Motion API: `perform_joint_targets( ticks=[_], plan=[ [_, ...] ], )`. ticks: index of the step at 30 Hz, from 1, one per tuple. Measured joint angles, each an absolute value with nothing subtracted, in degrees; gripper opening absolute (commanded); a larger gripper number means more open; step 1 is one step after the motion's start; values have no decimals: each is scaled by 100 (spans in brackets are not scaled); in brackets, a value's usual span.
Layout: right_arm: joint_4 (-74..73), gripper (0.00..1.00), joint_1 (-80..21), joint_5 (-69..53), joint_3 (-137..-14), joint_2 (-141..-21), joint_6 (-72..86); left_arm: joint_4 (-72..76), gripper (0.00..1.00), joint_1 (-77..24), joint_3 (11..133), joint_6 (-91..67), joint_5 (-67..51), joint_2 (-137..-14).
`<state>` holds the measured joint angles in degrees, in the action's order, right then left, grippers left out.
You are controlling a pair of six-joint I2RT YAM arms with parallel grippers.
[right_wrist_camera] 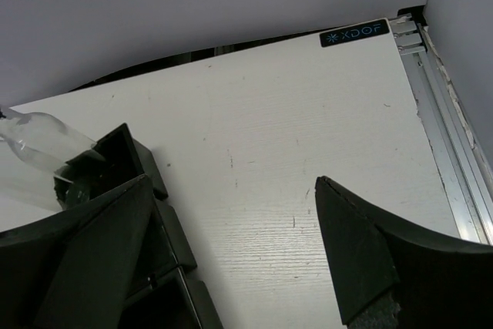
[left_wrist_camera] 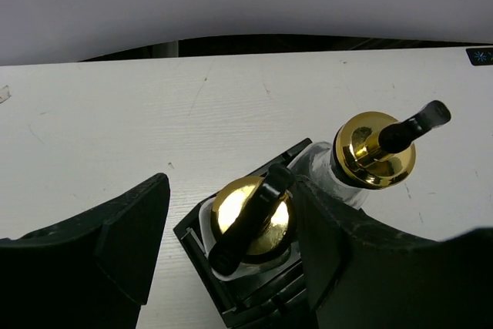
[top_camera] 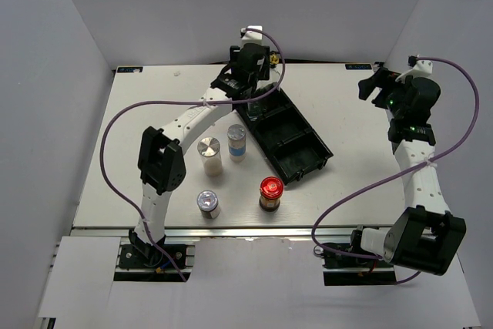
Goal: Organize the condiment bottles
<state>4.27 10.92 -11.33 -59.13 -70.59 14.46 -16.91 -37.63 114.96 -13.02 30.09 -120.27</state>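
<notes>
One gold-spouted bottle [left_wrist_camera: 250, 217] stood in the end compartment of the tray [left_wrist_camera: 191, 230], between the fingers of my left tool [left_wrist_camera: 229, 194], which were spread apart and not clamped on it. The second gold-spouted bottle [left_wrist_camera: 374, 149] stood just past the right finger, in the same compartment. Back toward that arm's base, the blue-labelled shaker [top_camera: 236, 142], tall shaker [top_camera: 209, 156], short shaker [top_camera: 208, 203] and red-lidded jar [top_camera: 270, 193] stood on the surface [top_camera: 362, 152]. My right tool [right_wrist_camera: 231, 190] gaped wide, holding nothing.

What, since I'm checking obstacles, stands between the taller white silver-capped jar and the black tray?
The blue-labelled silver-capped shaker, between the taller white silver-capped jar and the black tray, in the top view.
</notes>
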Motion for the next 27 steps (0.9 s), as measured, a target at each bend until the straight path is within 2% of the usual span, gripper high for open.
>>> perform_joint_targets(
  ticks=[3, 4, 5, 11, 18, 27],
  plan=[
    [351, 89, 1092, -1356, -5913, -6965, 1385, -1726, 80, -3760, 11480, -1280, 3037, -11907],
    [309, 89, 1092, -1472, -5913, -6932, 1339, -1754, 93, -3760, 11472, -1264, 3028, -11848],
    [272, 90, 1092, -1588, -5913, -6899, 1297, -1780, 98, -3763, 11467, -1229, 2993, -11789],
    [-123, 89, 797, -2202, -5931, -6654, 849, -1903, 98, -3763, 11218, -1175, 2377, -11183],
    [-773, 89, -696, -2460, -6141, -6495, -104, -1774, 98, -3763, 9856, -1190, 1964, -9690],
    [-1516, 89, -2460, -2139, -6246, -6751, -1081, -2036, 98, -3680, 7710, -2043, 2853, -7889]
  ],
)
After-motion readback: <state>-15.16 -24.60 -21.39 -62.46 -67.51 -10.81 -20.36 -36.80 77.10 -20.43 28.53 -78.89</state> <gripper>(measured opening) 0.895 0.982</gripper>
